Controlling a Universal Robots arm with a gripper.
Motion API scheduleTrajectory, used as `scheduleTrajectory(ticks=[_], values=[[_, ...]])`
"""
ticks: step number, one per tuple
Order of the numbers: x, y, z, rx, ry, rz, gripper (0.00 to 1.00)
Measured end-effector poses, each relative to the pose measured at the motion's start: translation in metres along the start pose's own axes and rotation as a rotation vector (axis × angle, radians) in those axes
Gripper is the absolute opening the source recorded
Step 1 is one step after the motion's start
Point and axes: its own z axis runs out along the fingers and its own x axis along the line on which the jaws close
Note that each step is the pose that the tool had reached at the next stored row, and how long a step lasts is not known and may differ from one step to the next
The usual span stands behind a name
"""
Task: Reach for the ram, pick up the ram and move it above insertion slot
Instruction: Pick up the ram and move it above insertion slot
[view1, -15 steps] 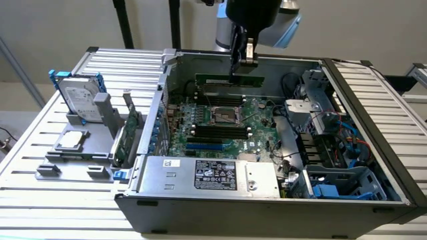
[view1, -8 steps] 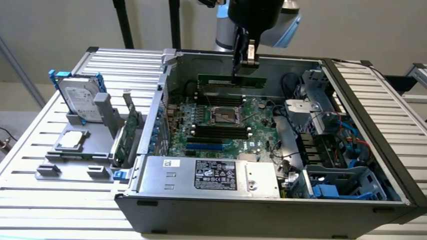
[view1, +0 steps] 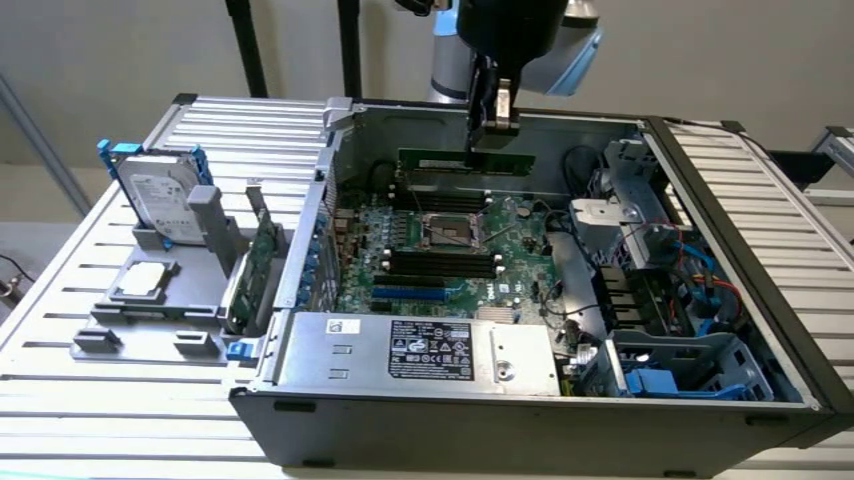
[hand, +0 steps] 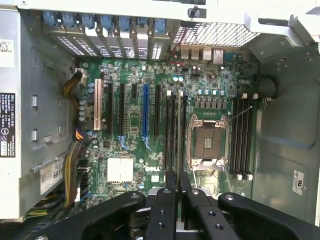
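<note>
Gripping the ram (view1: 467, 161) by its upper edge, our gripper (view1: 497, 128) hangs from a near-vertical arm, fingers (hand: 165, 210) pinched flat on the stick. We note it is held level, clear above the motherboard (view1: 441, 240), over the far black sockets (view1: 441, 182). Around it: CPU socket (view1: 450, 230), power supply (view1: 427, 350), cables (view1: 694, 270), an upright card (view1: 254, 275) outside the case (view1: 534, 420).

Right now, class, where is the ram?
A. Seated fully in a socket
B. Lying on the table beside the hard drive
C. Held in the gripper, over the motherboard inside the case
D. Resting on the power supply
C: the gripper is shut on the ram, which hangs level above the motherboard, clear of the sockets.
</note>
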Motion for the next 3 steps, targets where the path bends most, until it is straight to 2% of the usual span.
scheduleTrajectory(ticks=[3], values=[[0.0,0.0,0.0,0.0,0.0,0.0,0.13]])
